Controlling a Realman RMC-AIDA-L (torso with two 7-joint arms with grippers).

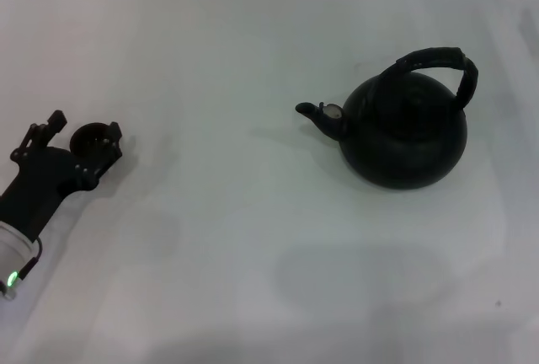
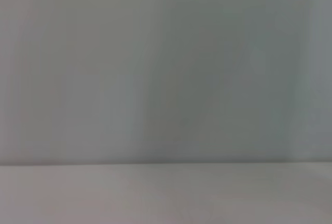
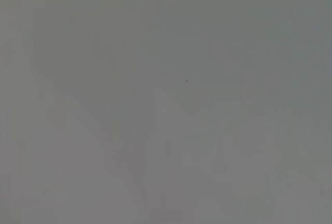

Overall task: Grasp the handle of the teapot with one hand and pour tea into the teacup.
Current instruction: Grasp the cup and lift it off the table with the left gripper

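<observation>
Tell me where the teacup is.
In the head view the teacup sits at the table's far left, between the left pincer's fingers, well apart from the teapot on the right.

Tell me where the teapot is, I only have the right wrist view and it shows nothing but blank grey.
Observer: The teapot stands upright on the table, toward the robot's right in the head view.
Operator: Is anything on the handle?
Observer: No, the handle arches free over the pot; the right gripper is out of sight.
Operator: And the teacup?
Observer: The teacup sits far to the robot's left, between the open jaws of the left gripper.
</observation>
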